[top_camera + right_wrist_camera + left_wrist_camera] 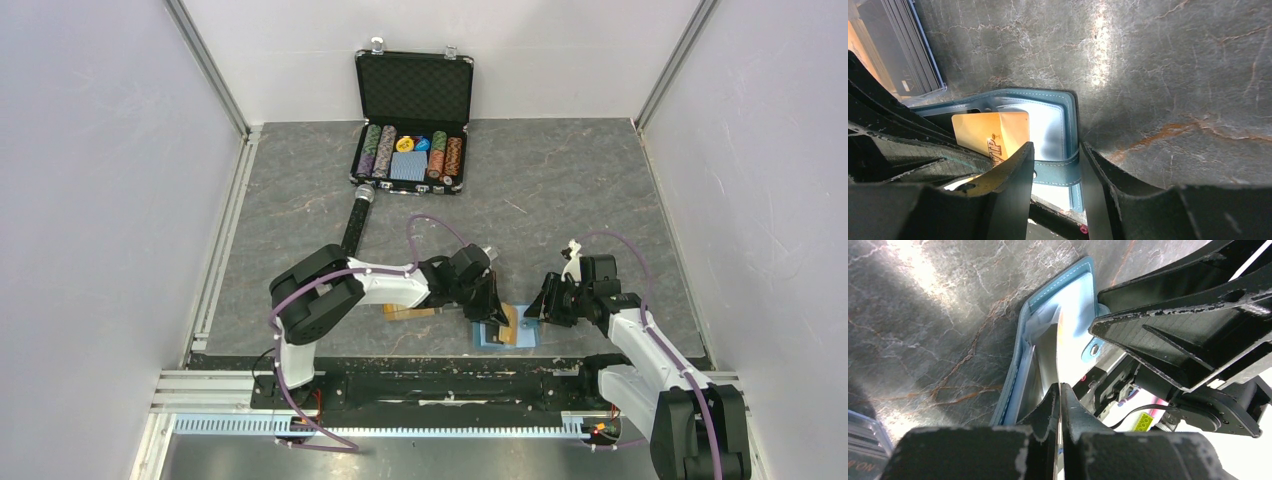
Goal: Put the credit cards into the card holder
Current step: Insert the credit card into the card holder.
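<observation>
While left pincer [491, 320] overhangs card holder [484, 338], chip case [413, 120] (open) stands apart.

One teal-blue soft leather card holder [487, 338] lay on the single grey marbled desk [560, 190], with one orange-yellow flat card [990, 132] showing. One open black chip case [415, 85] held four rows of poker chips [372, 150]. One clear plastic box [930, 85] stood nearby.

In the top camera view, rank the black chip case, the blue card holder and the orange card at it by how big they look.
1. black chip case: clearly largest, even though farthest away.
2. card holder: partly hidden.
3. orange card: looks smaller than the holder, but partly covered, so the margin is unsure.
</observation>
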`<state>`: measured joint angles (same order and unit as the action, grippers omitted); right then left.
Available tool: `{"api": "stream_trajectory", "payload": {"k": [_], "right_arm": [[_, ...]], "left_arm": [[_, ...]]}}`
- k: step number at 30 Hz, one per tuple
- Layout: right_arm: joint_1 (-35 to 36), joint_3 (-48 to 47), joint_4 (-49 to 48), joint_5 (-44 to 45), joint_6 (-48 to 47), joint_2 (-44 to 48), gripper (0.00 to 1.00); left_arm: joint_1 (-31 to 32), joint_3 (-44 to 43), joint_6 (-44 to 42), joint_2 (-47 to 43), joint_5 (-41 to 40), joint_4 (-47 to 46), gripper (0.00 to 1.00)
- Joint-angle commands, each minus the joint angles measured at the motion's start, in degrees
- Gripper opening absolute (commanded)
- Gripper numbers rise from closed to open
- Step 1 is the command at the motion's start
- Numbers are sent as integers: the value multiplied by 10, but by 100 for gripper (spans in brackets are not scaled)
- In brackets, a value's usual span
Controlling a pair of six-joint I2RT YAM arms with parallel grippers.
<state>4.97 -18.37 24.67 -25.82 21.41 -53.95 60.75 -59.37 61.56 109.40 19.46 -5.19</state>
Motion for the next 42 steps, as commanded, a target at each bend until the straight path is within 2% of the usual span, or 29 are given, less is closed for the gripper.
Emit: {"api": "stream_trajectory", "payload": {"k": [1,5,6,9,11,22,29,35,42], "right_arm": [[3,27,50,9,-5,-14,42],[3,27,50,9,-5,-13,42],[3,27,50,9,-3,-12,42],[3,28,51,9,-3,-11,42],[3,28,51,9,-4,-11,42],[3,28,52,8,-4,-11,42],[3,28,52,4,-5,-11,41],[3,28,51,0,-5,-11,38],[3,27,51,-3,-7,-12,37]], "left_arm": [[14,-22,-35,25,5,48,7],[18,-35,-53,14,-19,100,20],[18,-40,-61,12,-26,113,28],[22,-55,-79,7,-41,148,41],[24,-64,-92,0,-55,169,47],[44,-149,-181,17,-121,321,66],[56,-196,-224,38,-148,398,69],[62,-215,-243,41,-154,423,70],[62,-205,-226,56,-103,386,65]]}}
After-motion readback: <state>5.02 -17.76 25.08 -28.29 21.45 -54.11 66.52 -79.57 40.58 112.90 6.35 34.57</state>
